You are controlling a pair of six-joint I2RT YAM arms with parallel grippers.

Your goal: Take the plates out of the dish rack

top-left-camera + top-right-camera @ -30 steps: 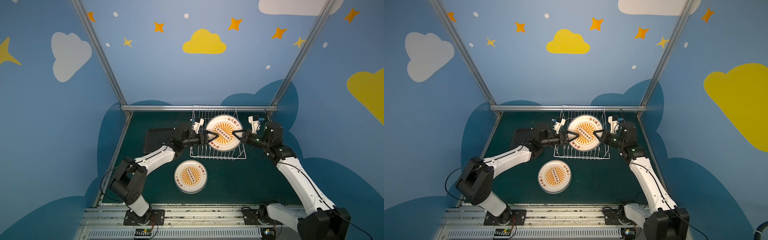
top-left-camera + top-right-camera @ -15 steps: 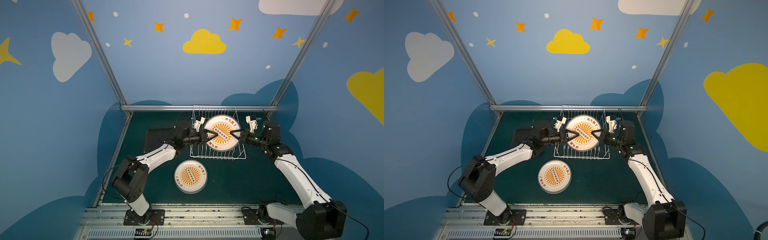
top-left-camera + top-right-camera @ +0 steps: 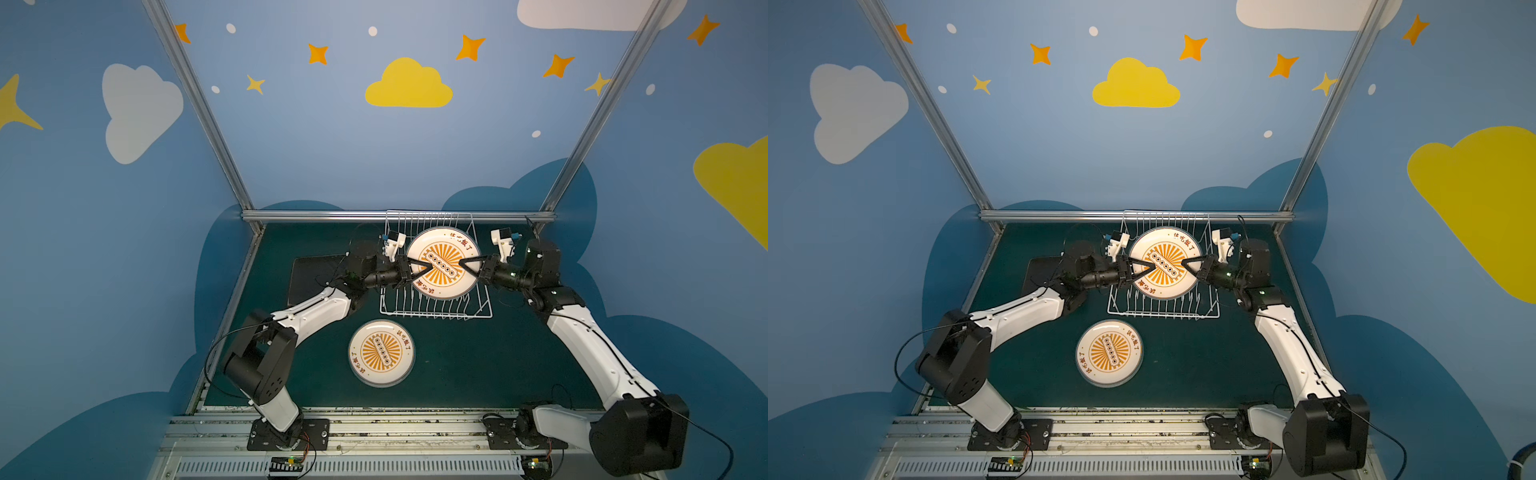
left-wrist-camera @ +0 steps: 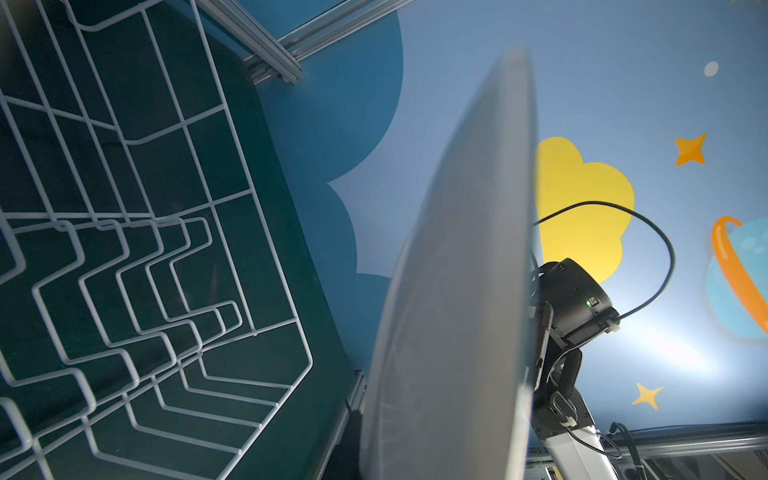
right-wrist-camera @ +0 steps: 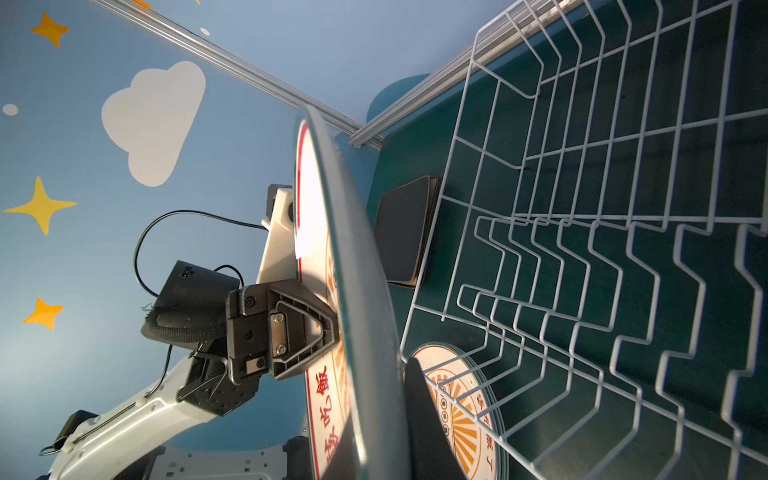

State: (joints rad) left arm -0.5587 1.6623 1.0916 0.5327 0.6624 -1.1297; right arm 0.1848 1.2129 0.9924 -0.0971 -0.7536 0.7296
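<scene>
- Plate (image 3: 442, 245) hangs over rack (image 3: 436, 312), clear of prongs.
- Left hand (image 3: 428, 263) and right hand (image 3: 461, 262) pinch its opposite edges.
- Second plate (image 3: 381, 352) lies on surface (image 3: 498, 357) beside rack.

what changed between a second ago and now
The left hand kept its grip on the left edge of the round plate held above the dish rack, so both hands still grip it. The plate drifted slightly left. The right hand kept its grip on the right edge. The rack, the plate on the table and the black square plates stayed put.
</scene>
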